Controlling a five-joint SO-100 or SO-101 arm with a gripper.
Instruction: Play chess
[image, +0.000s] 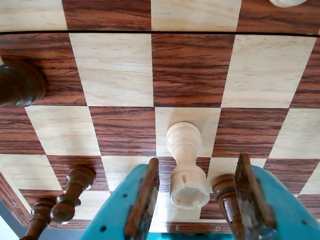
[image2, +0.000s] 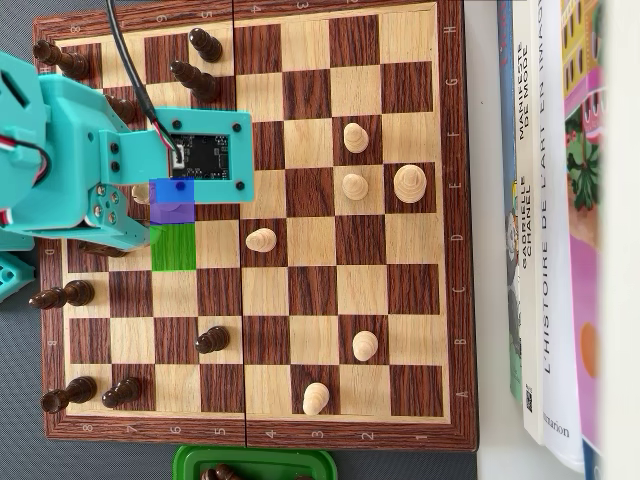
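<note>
In the wrist view a pale rook (image: 186, 167) stands between the two fingers of the turquoise gripper (image: 192, 192), with clear gaps on both sides, so the jaws are parted and hold nothing. The rook is light, unstained wood with a notched crown and a rounded foot; it rests on a light square of the chessboard (image: 115, 67) (walnut-and-maple pattern). A dark piece (image: 226, 192) sits just beside the right finger, and dark pawns (image: 70, 192) stand at lower left. In the overhead view the arm (image2: 120, 165) covers the board's left side, hiding the rook.
</note>
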